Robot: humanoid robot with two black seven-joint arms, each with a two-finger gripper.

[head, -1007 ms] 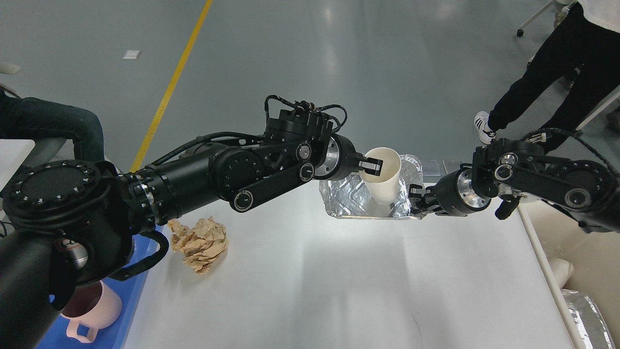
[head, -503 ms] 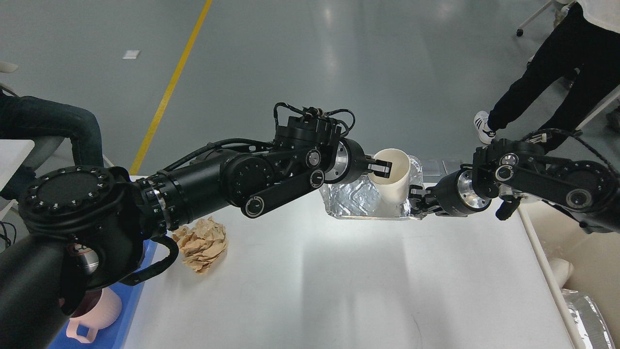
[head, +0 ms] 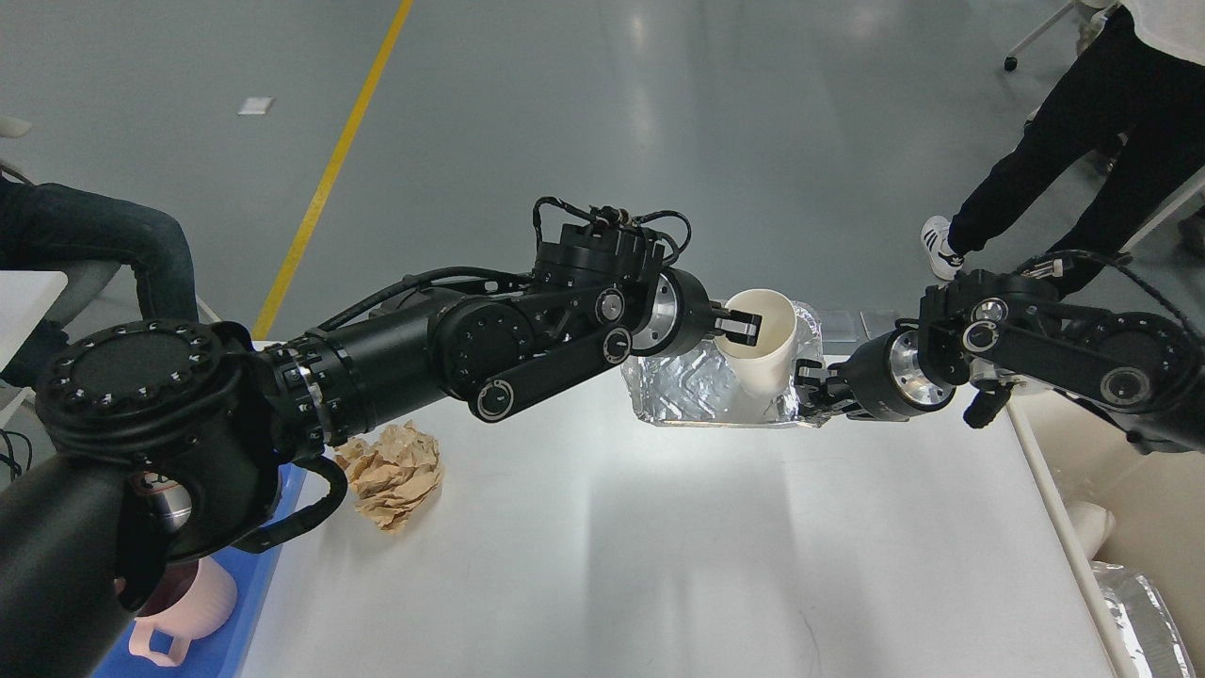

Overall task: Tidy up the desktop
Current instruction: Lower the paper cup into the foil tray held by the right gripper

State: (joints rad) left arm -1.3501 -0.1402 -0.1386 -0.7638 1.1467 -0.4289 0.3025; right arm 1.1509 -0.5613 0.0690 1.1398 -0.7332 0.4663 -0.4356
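Note:
The white desktop (head: 659, 546) fills the lower middle of the head view. At its far edge sits a crumpled foil tray (head: 692, 395). A white paper cup (head: 764, 347) stands tilted in the tray, and my left gripper (head: 741, 326) is shut on the cup's rim. My right gripper (head: 811, 394) is shut on the foil tray's right edge. A ball of crumpled brown paper (head: 393, 474) lies on the desktop at the left.
A blue tray (head: 240, 603) at the lower left holds a pink mug (head: 179, 612). A beige bin (head: 1144, 527) beside the table's right edge holds foil (head: 1144, 612) and a white cup (head: 1092, 527). People stand at the left and the far right.
Over the last second my left arm moved slightly right, carrying the cup with it. The right arm has stayed put.

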